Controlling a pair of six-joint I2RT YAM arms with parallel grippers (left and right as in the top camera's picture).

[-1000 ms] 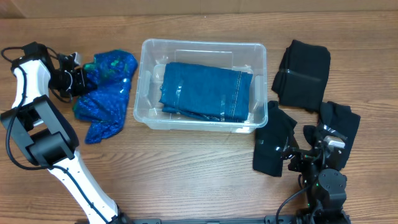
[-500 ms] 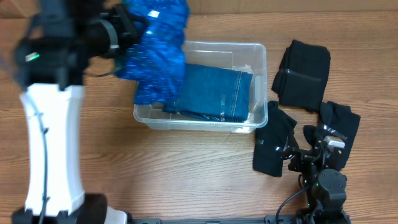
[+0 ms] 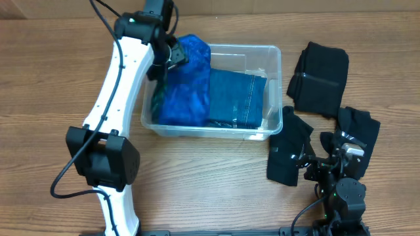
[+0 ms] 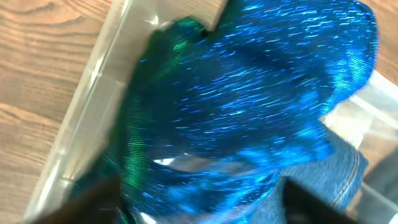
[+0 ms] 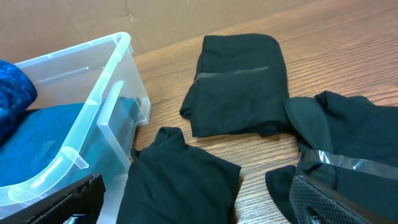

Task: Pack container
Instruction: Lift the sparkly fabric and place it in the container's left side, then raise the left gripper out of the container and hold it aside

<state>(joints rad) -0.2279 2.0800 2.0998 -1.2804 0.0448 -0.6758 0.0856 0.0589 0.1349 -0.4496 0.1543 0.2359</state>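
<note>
Left arm (image 3: 125, 85) is reaching out over the back-left corner of the container (image 3: 216, 133). The left gripper (image 3: 169, 58) hangs just above the rim there.

Through the left wrist camera I see its fingers (image 4: 93, 199) as two dark blurs, low in the picture and set wide apart, so the jaws are spread and not clamped. The shiny blue cloth (image 4: 249, 106) bulges up right beneath them and fills the space between. I cannot tell whether a finger touches it.

The cloth lies inside the container on the side below the left gripper. A green-tinted fold (image 4: 180, 37) sits against the wall nearest the fingers. Beyond the gripper's reach, toward the far wall, a folded denim piece (image 3: 236, 98) lies flat on the base, its edge tucked under the cloth.

Right gripper (image 5: 202, 208) is low over the table (image 3: 197, 183), jaws apart, holding nothing. A black garment (image 5: 180, 180) lies directly under and ahead of it. A second, neatly folded black garment (image 5: 239, 81) lies further ahead. A third, crumpled one (image 5: 348, 143) lies to the gripper's right, below the fingers. The container's corner stands to the gripper's left, close beside the nearest black garment.
</note>
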